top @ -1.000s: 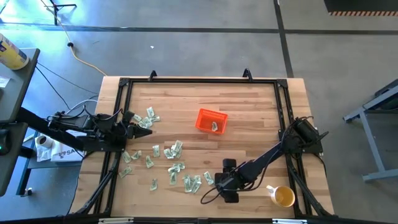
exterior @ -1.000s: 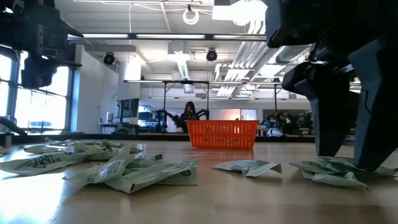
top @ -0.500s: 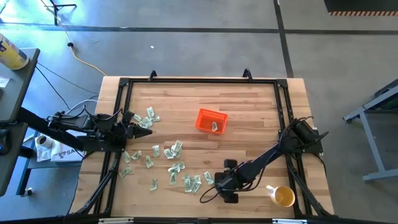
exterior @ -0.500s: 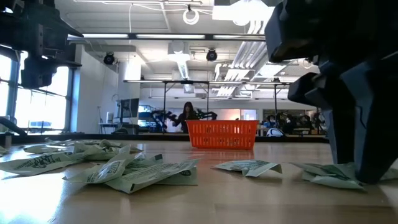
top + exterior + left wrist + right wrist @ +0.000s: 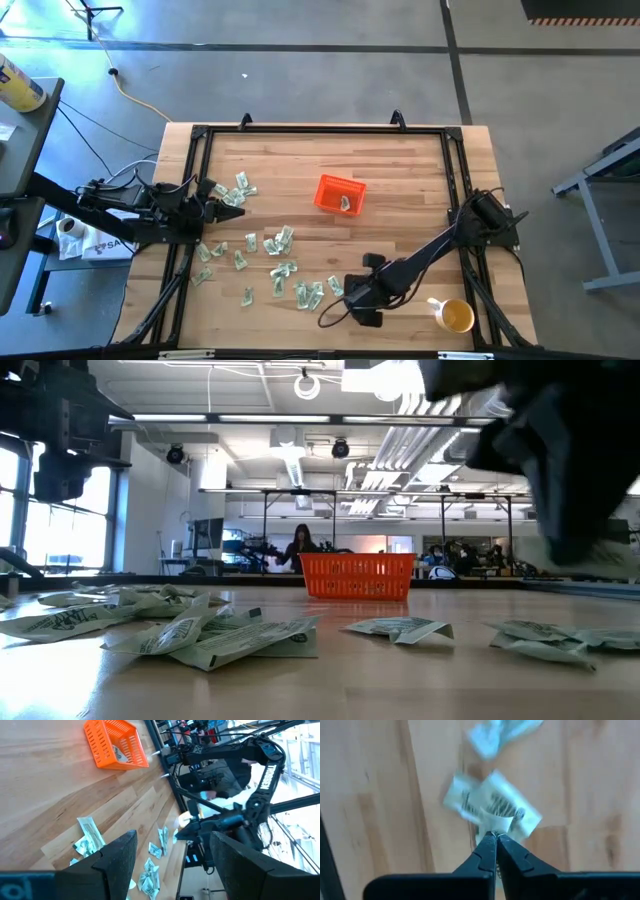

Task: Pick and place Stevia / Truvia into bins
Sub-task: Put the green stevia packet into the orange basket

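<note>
Several pale green-and-white Stevia sachets (image 5: 282, 268) lie flat and scattered over the wooden table's left and near middle. The orange bin (image 5: 339, 194) stands past the table's middle with one sachet (image 5: 346, 203) in it. My right gripper (image 5: 493, 836) hangs over the near cluster of sachets, near the table's front edge (image 5: 338, 290), shut on one sachet (image 5: 492, 807). At the table's left edge my left gripper (image 5: 216, 212) waits open, its fingers (image 5: 120, 857) empty. My right gripper pinches one sachet by its edge (image 5: 495, 826) between its two fingertips. The fingers come from above, slanting in from the table's right. The sachet sticks out beyond the fingertips and is lifted clear of the table.
A yellow cup (image 5: 455, 316) stands near the front right corner, beside my right arm. A black frame (image 5: 320, 130) runs around the table top. More sachets (image 5: 210, 635) lie close to the low camera. A person (image 5: 302, 545) sits in the room behind the bin.
My right gripper has shut on a sachet in the near cluster and risen from the table, taking the sachet up with it. The other sachets stay where they were.
</note>
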### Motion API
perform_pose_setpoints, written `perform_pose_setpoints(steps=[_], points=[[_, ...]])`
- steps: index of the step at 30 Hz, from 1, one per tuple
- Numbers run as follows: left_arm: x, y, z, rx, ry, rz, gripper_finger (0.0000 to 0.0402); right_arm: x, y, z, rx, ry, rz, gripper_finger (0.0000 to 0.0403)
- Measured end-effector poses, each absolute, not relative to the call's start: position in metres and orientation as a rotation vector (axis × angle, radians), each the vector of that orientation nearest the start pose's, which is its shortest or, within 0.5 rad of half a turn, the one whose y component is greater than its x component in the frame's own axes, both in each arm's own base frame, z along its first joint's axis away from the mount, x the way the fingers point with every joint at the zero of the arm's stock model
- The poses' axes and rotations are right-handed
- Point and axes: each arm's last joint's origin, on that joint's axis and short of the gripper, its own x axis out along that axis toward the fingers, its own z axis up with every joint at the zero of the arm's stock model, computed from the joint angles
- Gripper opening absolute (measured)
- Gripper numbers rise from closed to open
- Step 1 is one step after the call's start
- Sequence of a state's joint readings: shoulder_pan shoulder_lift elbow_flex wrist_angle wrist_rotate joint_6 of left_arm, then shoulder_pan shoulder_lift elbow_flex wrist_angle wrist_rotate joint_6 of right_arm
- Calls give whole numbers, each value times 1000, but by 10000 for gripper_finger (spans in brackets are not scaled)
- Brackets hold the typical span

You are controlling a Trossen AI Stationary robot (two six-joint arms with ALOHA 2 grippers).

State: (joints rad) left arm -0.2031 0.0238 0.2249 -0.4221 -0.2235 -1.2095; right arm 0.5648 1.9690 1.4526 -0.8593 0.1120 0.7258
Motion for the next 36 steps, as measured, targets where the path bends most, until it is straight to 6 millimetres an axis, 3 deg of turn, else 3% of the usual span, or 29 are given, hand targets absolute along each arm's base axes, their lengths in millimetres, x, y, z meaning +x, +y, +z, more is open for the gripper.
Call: perform_pose_setpoints(steps=[4,9,17,21,25,30,36], points=[[77,-9,197,-1157,174,150,285,332,183,191,171,1321,-312,2],[78,-9,197,-1165,175,148,285,346,143,199,164,1243,-477,1],[77,-9,197,-1184,176,147,285,362,48,232,222,1096,-709,1],[77,-8,197,-1177,143,189,285,370,-5,231,310,1104,-726,1],[77,-7,197,-1166,121,219,285,380,-49,216,456,1147,-645,8],[78,-7,197,-1083,124,223,285,381,-76,206,600,1161,-630,67],[80,-7,207,-807,236,259,285,379,-76,212,582,1161,-580,198]])
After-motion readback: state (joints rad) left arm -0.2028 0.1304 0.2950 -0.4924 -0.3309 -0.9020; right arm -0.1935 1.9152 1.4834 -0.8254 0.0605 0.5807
